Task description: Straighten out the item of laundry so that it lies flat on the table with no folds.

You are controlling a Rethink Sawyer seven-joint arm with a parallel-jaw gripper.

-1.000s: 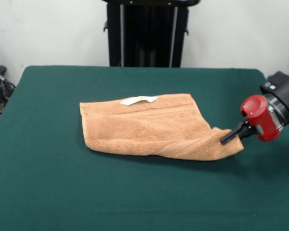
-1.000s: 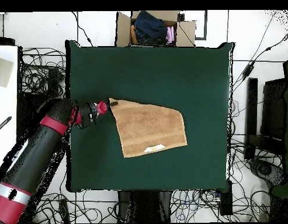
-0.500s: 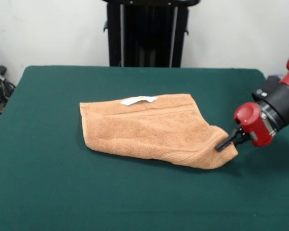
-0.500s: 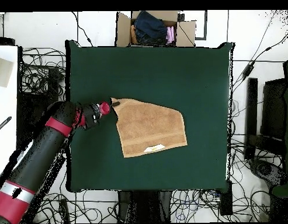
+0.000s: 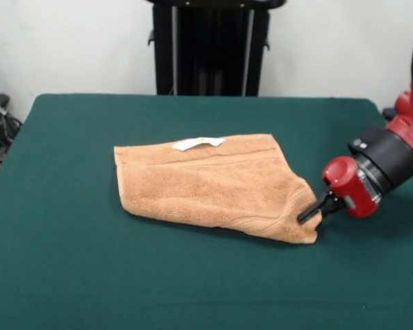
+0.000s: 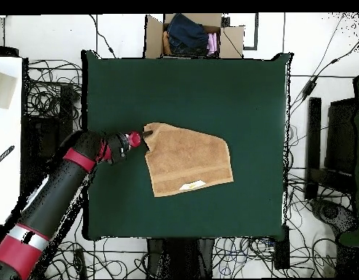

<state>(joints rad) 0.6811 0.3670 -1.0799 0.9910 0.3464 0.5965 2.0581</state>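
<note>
My black gripper [image 5: 308, 214] pinches corner of orange-tan terry towel [image 5: 210, 182]; towel's long axis runs straight away from me across green felt table [image 5: 89, 275].

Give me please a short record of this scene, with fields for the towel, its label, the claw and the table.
towel: orange-tan towel, lying near the table's middle, not fully flat; the corner by the claw is bunched up
label: small white label on the towel's far edge in the front view
claw: claw at the towel's bunched corner, touching it; grip not discernible
table: dark green table, much wider than the towel
box: open cardboard box holding clothes, beyond one table edge
</note>
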